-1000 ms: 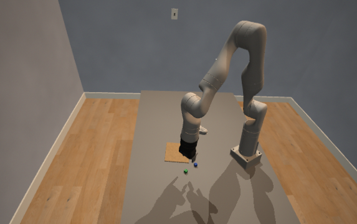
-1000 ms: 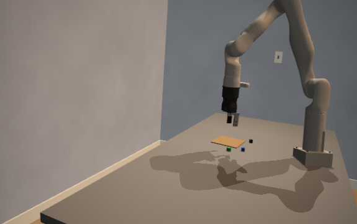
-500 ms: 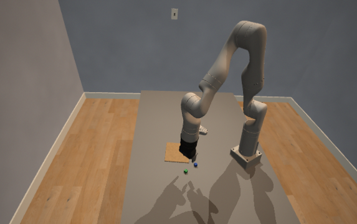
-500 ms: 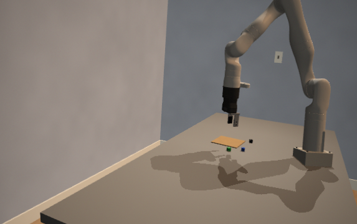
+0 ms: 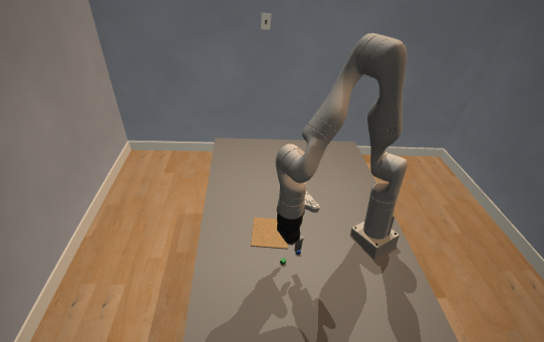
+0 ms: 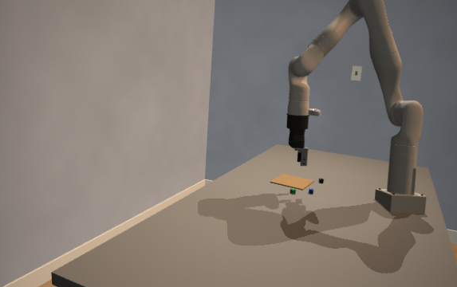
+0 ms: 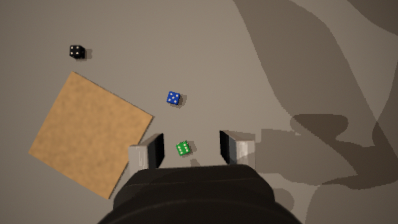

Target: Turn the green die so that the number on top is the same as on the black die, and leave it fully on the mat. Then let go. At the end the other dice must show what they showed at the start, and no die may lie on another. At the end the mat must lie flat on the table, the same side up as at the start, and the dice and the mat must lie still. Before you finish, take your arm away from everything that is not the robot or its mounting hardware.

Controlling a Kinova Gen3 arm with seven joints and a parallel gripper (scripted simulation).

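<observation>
The green die [image 7: 183,148] lies on the table off the mat, seen between my fingers from well above; it also shows in the top view [image 5: 283,261] and the exterior view [image 6: 293,191]. My gripper [image 7: 192,143] [image 6: 302,156] is open and empty, high above the table. The black die [image 7: 76,51] lies beyond the mat's far corner and shows four pips on top; it also shows in the exterior view [image 6: 321,181]. The tan mat [image 7: 91,131] [image 5: 270,233] lies flat to the left of the green die.
A blue die [image 7: 174,98] [image 6: 311,191] lies on the table between the green and black dice, right of the mat. The arm's base [image 5: 375,237] stands to the right. Arm shadows fall across the near table.
</observation>
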